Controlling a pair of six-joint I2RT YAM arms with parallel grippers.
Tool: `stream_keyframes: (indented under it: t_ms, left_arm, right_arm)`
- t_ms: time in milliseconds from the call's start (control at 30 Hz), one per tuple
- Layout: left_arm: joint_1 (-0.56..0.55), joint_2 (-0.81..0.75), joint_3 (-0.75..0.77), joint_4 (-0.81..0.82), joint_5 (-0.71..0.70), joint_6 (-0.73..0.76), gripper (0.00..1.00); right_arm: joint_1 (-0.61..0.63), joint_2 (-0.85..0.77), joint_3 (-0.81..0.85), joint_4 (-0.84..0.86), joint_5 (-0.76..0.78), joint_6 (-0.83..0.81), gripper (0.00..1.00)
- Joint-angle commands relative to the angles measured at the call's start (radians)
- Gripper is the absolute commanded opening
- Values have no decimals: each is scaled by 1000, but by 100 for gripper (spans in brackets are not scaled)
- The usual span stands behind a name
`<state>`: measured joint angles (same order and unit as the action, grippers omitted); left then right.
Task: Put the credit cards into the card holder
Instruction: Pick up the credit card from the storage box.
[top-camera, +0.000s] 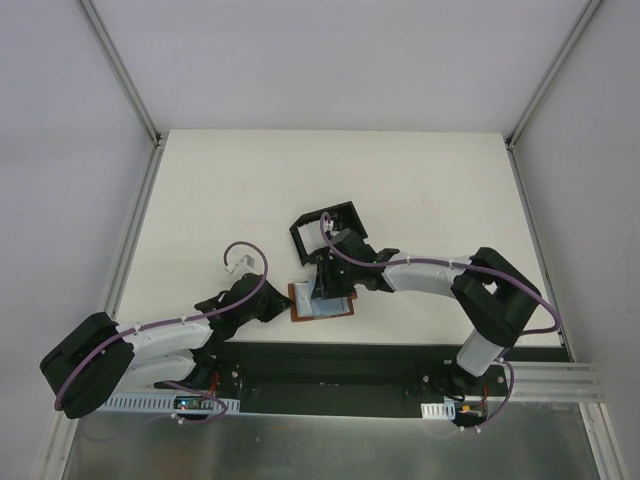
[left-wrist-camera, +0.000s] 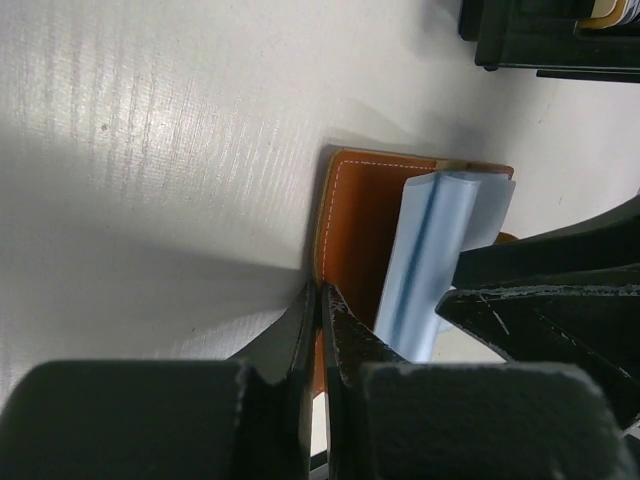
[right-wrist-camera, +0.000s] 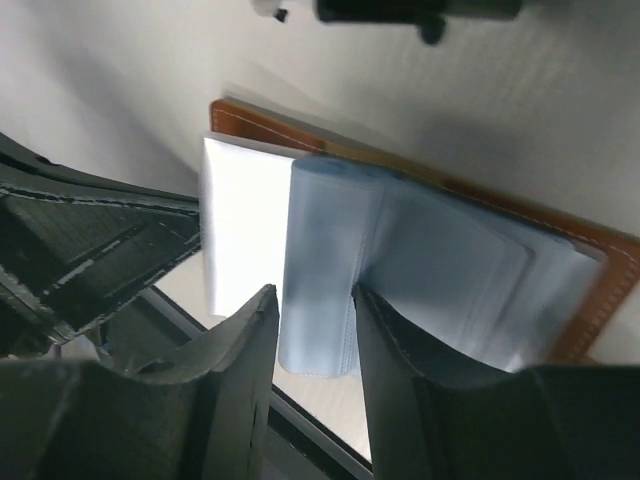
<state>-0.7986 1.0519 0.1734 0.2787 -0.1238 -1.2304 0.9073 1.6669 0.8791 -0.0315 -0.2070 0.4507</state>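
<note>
Ref = brown wallet, lying open on the white table.

left gripper: at the wallet's left edge. Jaws almost together, pinched on the stitched leather rim, w/ the rim running btwn the two fingers.

right gripper: reaches over the wallet from its far-right side. Jaws part open, over one end of the pale blue cards. The blue bundle lies beneath the gap btwn the fingers.

Cards' pos.: on the wallet's inner face. In the left wrist view the blue cards' end stands up off the leather as a rounded ridge. A white card lies flat right beside the blue ones, on the side twd the left gripper. Can't tell if it tucks under them.

card holder: black, open-topped, on the table just beyond the wallet's far edge, near it but apart. Right arm passes next to it. Inside not readable from any view.
</note>
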Motion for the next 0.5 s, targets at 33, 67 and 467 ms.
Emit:
stream_keyframes:
  t_ms: [33, 67, 467]
  left_arm:
    - [-2, 46, -17, -64, 13, 17, 0]
    - [-1, 54, -21, -59, 13, 14, 0]
    - [9, 135, -34, -1, 15, -29, 0]
  right_arm:
    - [5, 67, 20, 145, -126, 48, 40]
    - [4, 67, 26, 171, -146, 49, 40]
    - [1, -82, 15, 288, -279, 42, 44]
